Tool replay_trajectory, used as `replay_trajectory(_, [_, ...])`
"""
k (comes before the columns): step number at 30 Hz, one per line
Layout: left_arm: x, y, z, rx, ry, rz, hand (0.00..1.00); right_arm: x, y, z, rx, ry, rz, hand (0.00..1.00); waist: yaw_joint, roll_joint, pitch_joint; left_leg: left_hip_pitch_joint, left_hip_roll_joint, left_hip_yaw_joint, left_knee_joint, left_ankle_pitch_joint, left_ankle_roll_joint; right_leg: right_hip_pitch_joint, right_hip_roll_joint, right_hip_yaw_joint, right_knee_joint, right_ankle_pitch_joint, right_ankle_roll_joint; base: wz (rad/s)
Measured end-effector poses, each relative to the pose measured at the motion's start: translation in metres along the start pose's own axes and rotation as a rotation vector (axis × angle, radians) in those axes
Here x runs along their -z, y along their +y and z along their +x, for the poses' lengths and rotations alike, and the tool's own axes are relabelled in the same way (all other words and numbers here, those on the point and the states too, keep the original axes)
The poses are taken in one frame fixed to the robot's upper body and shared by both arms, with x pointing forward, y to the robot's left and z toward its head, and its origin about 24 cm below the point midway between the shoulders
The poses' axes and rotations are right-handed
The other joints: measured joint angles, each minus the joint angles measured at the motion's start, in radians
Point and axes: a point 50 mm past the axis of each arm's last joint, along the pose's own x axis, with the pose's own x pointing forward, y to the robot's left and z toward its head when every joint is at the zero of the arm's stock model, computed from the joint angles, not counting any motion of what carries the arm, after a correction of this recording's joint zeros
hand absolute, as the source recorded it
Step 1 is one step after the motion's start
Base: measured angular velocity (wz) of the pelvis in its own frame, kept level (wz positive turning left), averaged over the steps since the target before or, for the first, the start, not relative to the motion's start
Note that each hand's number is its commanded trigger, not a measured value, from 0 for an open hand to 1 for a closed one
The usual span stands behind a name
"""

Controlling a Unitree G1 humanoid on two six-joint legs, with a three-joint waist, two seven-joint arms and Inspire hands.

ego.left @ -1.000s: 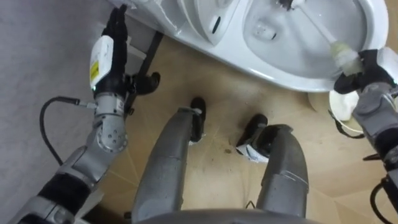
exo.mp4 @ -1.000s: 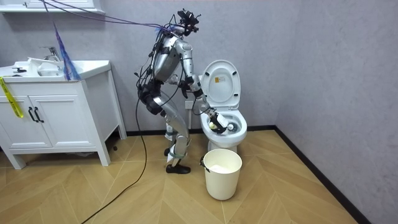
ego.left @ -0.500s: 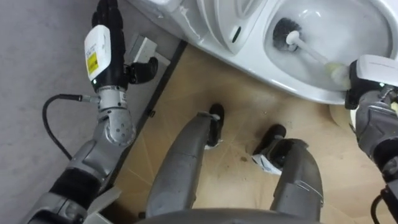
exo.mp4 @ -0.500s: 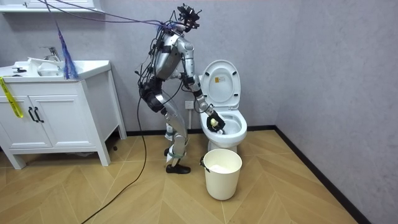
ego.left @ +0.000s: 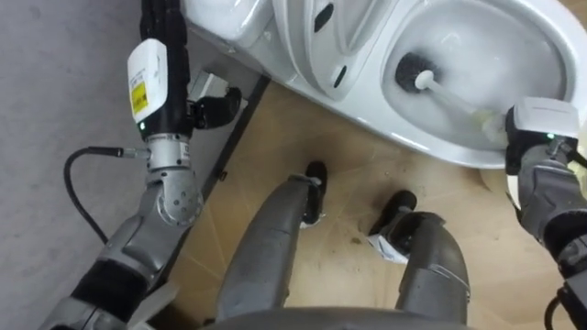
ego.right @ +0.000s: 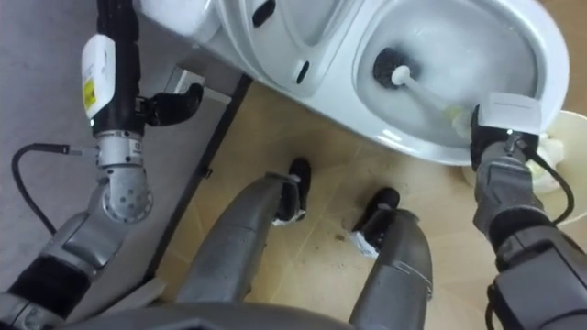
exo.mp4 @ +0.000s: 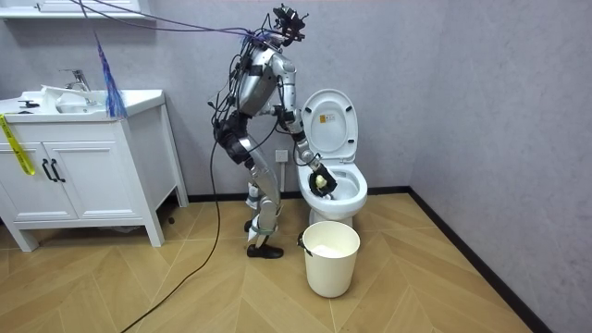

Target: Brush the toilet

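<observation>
Presently the right hand [ego.left: 539, 147], closed round the toilet brush [ego.left: 447, 91] handle, sits at the toilet [ego.left: 367, 87] near rim, the brush's length running away and leftward, head down in the bowl.

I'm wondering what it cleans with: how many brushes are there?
1: the toilet brush, head inside the toilet bowl, handle in the right hand. Others may be hidden.

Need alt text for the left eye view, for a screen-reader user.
Looking down from the robot's head, its right hand grips a white toilet brush whose dark head sits inside the toilet bowl. Its left hand is held up beside the toilet at the view's left, above a wood floor.
</observation>
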Motion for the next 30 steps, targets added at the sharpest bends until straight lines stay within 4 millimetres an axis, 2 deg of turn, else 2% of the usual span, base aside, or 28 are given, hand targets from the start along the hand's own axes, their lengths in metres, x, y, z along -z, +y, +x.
replay_trajectory(1, [0.001, -0.001, -0.001, 0.011, 0.0, 0.002, 0.0, -0.001, 0.003, -0.001, -0.017, -0.006, -0.005, 1.0, -0.011, -0.003, 0.0013, 0.017, 0.0, 0.001, -0.002, 0.0, 0.0, 0.018, 0.001, 0.002, -0.005, -0.003, 0.003, 0.0])
replay_trajectory(3, [0.005, -0.002, -0.002, 0.024, 0.011, 0.012, 0.0, -0.005, 0.01, -0.004, -0.041, -0.026, -0.025, 1.0, -0.02, -0.022, 0.0026, 0.047, 0.001, 0.009, -0.016, 0.0, 0.0, 0.041, 0.008, 0.015, -0.016, -0.006, 0.007, -0.02])
replay_trajectory(5, [0.01, -0.004, -0.004, 0.044, 0.028, 0.025, 0.0, -0.009, 0.021, -0.009, -0.079, -0.053, -0.022, 1.0, -0.036, -0.044, 0.0039, 0.095, -0.001, 0.011, -0.041, 0.0, 0.0, 0.087, 0.007, 0.009, -0.035, -0.007, 0.009, 0.04])
replay_trajectory(11, [0.021, -0.008, -0.01, 0.103, 0.069, 0.054, 0.0, -0.012, 0.044, -0.022, -0.179, -0.113, -0.01, 1.0, -0.066, -0.084, 0.0059, 0.205, 0.0, 0.011, -0.102, 0.0, 0.0, 0.198, 0.023, 0.004, -0.097, 0.006, 0.022, 0.02])
replay_trajectory(18, [0.043, -0.014, -0.026, 0.187, 0.147, 0.113, 0.0, -0.015, 0.072, -0.04, -0.289, -0.141, 0.014, 1.0, -0.083, -0.105, 0.0041, 0.365, -0.012, 0.031, -0.213, 0.013, -0.004, 0.332, 0.027, 0.017, -0.174, 0.02, 0.032, -0.04])
replay_trajectory(19, [0.046, -0.014, -0.03, 0.2, 0.161, 0.117, 0.0, -0.014, 0.078, -0.044, -0.307, -0.141, 0.019, 1.0, -0.086, -0.111, 0.0007, 0.391, -0.015, 0.036, -0.232, 0.016, -0.004, 0.352, 0.027, 0.02, -0.188, 0.021, 0.035, -0.08])
replay_trajectory(20, [0.05, -0.013, -0.036, 0.21, 0.182, 0.124, 0.0, -0.014, 0.084, -0.049, -0.33, -0.139, 0.029, 1.0, -0.088, -0.12, -0.0072, 0.414, -0.015, 0.045, -0.249, 0.019, -0.005, 0.367, 0.03, 0.027, -0.204, 0.025, 0.037, -0.1])
replay_trajectory(22, [0.057, -0.011, -0.045, 0.224, 0.207, 0.149, 0.0, -0.015, 0.093, -0.056, -0.365, -0.136, 0.054, 1.0, -0.103, -0.121, -0.0096, 0.449, -0.011, 0.043, -0.264, 0.019, -0.005, 0.413, 0.043, 0.024, -0.24, 0.033, 0.039, -0.03])
replay_trajectory(28, [0.071, -0.007, -0.069, 0.313, 0.262, 0.204, 0.0, -0.013, 0.122, -0.085, -0.452, -0.116, 0.14, 1.0, -0.111, -0.125, -0.0265, 0.585, -0.017, 0.05, -0.344, 0.019, -0.005, 0.546, 0.06, 0.03, -0.341, 0.05, 0.058, -0.02])
replay_trajectory(30, [0.077, -0.003, -0.078, 0.327, 0.289, 0.222, 0.0, -0.013, 0.131, -0.094, -0.477, -0.115, 0.175, 1.0, -0.111, -0.128, -0.0389, 0.623, -0.018, 0.053, -0.37, 0.019, -0.005, 0.581, 0.065, 0.032, -0.368, 0.055, 0.062, -0.11])
